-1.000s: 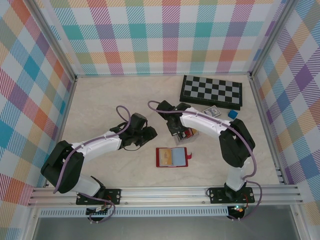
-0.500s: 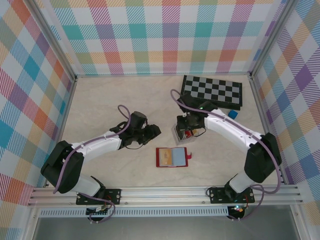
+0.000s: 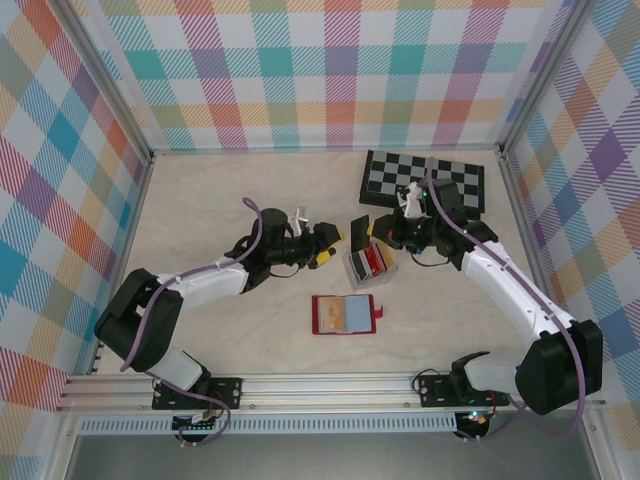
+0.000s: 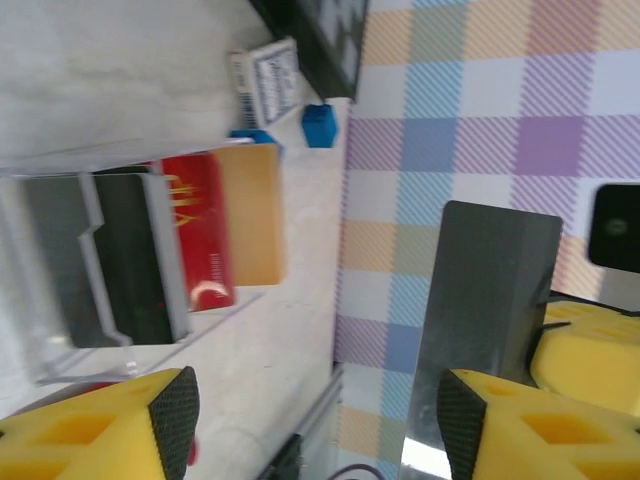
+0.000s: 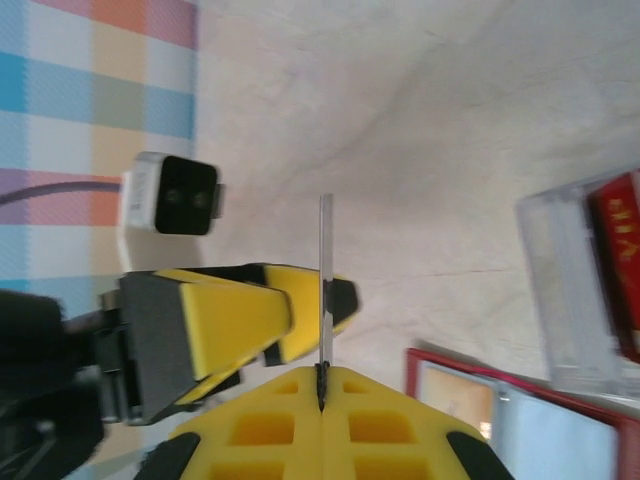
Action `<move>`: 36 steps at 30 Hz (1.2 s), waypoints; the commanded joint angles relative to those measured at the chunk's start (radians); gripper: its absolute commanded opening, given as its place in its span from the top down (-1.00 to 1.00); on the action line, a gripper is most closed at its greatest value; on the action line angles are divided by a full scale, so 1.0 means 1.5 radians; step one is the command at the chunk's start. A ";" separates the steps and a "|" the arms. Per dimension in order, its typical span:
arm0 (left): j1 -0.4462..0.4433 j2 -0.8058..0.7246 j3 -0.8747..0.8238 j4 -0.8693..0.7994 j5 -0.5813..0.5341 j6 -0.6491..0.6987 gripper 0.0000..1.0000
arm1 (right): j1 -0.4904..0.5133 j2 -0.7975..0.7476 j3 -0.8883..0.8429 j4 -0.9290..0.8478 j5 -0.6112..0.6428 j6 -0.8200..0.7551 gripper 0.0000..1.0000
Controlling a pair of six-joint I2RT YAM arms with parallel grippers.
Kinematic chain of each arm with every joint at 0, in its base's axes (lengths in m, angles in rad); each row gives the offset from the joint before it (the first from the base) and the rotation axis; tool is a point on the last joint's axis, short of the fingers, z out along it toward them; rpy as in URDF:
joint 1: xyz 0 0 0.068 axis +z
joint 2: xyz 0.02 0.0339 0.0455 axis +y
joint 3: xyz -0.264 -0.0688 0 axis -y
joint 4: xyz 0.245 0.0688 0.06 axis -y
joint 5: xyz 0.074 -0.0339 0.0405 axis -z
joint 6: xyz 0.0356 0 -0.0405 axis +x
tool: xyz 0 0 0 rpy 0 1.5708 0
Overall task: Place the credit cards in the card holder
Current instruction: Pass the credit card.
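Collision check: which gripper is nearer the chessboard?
Right. The right gripper sits just off the near-left corner of the chessboard; the left gripper is further left, beyond the held card.

Our 2 arms, the left arm (image 3: 200, 288) and the right arm (image 3: 510, 290), wear white shells over black joints, on black base plates (image 3: 215, 388). A purple cable (image 3: 259, 228) loops along each. Our fingers (image 5: 395, 400) are yellow blocks with square hollows and black pads (image 4: 178, 410); a white camera box (image 5: 170, 195) rides each wrist.

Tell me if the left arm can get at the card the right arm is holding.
Likely yes: the left gripper is open with the dark card standing just beyond its fingers, and the right gripper pinches only one edge.
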 commanded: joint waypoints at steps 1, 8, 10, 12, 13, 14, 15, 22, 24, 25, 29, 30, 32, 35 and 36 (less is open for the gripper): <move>0.004 0.001 0.018 0.129 0.054 -0.044 -0.25 | -0.012 -0.011 -0.022 0.094 -0.110 0.065 1.00; 0.004 -0.017 0.019 0.146 0.063 -0.045 0.14 | -0.021 -0.008 -0.041 0.131 -0.136 0.087 1.00; 0.004 -0.021 0.017 0.149 0.063 -0.044 0.27 | -0.022 -0.006 -0.044 0.135 -0.142 0.088 1.00; 0.004 -0.026 0.015 0.146 0.061 -0.039 0.37 | -0.023 -0.003 -0.043 0.123 -0.139 0.081 1.00; 0.004 -0.029 0.013 0.141 0.058 -0.037 0.43 | -0.024 -0.002 -0.043 0.116 -0.139 0.077 1.00; 0.004 -0.032 0.011 0.135 0.054 -0.034 0.46 | -0.024 -0.002 -0.045 0.112 -0.140 0.073 1.00; 0.004 -0.034 0.011 0.128 0.052 -0.031 0.49 | -0.025 -0.002 -0.046 0.106 -0.141 0.068 1.00; 0.004 -0.060 -0.017 0.089 0.045 -0.009 0.90 | -0.025 0.000 -0.066 0.061 -0.136 0.041 0.95; 0.002 -0.075 -0.034 0.052 0.038 0.012 1.00 | -0.025 -0.004 -0.079 0.032 -0.121 0.025 0.81; 0.002 -0.084 -0.041 0.027 0.033 0.024 1.00 | -0.024 -0.009 -0.086 0.012 -0.108 0.013 0.76; -0.024 -0.128 -0.083 -0.115 -0.035 0.097 1.00 | 0.014 -0.014 -0.100 -0.152 0.071 -0.072 0.30; -0.036 -0.134 -0.096 -0.132 -0.053 0.107 1.00 | 0.028 -0.014 -0.112 -0.169 0.108 -0.079 0.17; -0.057 -0.141 -0.120 -0.146 -0.082 0.110 1.00 | 0.050 -0.011 -0.142 -0.175 0.150 -0.079 -0.02; -0.092 -0.143 -0.146 -0.163 -0.129 0.117 1.00 | 0.075 0.009 -0.174 -0.167 0.176 -0.078 -0.13; -0.102 -0.139 -0.152 -0.166 -0.135 0.119 1.00 | 0.084 0.020 -0.179 -0.164 0.180 -0.078 -0.16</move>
